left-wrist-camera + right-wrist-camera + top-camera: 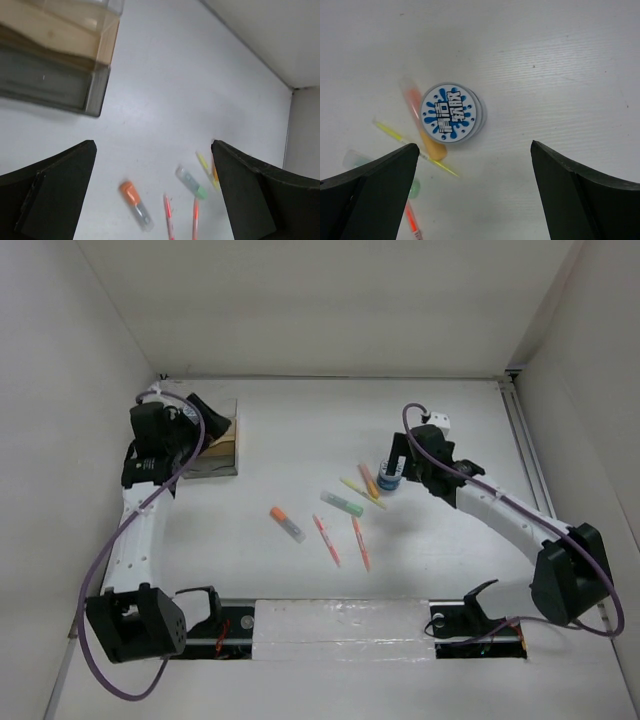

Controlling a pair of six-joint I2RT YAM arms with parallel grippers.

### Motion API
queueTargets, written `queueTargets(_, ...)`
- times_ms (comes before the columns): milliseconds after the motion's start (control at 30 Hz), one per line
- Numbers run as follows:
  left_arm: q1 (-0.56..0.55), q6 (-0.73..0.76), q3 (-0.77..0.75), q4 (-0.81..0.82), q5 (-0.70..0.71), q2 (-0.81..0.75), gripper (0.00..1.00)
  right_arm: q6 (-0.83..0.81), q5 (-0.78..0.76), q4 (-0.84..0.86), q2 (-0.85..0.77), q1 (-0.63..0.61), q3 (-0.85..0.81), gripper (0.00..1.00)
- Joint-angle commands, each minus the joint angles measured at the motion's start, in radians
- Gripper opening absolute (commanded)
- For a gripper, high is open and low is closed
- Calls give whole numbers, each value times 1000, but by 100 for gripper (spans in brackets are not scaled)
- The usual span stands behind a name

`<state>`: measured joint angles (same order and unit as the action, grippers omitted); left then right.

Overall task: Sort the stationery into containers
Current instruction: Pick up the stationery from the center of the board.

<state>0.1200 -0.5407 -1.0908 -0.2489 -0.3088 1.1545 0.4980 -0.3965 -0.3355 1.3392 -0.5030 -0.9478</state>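
The wooden organiser tray (215,452) stands at the far left and also shows in the left wrist view (55,55). My left gripper (203,423) hovers over it, open and empty (153,146). Mid-table lie an orange highlighter (287,523) (134,205), a green-capped highlighter (342,503) (191,182), two pink-red pens (327,540), a pale yellow pen (360,492) and an orange pen (369,481). A blue-and-white cylinder (390,478) (452,113) stands upright against the orange pen (425,132). My right gripper (397,462) (475,147) is open and empty just above and beside the cylinder.
White walls enclose the table on the left, back and right. A metal rail (525,455) runs along the right edge. A white taped strip (340,630) lies between the arm bases at the front.
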Motion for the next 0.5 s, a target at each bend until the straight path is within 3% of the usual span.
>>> queueTargets(0, 4, -37, 51, -47, -17, -100, 100, -92, 65, 47, 43, 44, -48, 100)
queueTargets(133, 4, -38, 42, -69, -27, -119, 100, -134, 178, 69, 86, 93, -57, 100)
queueTargets(467, 13, 4, 112, 14, -39, -246, 100, -196, 272, 81, 205, 84, -146, 100)
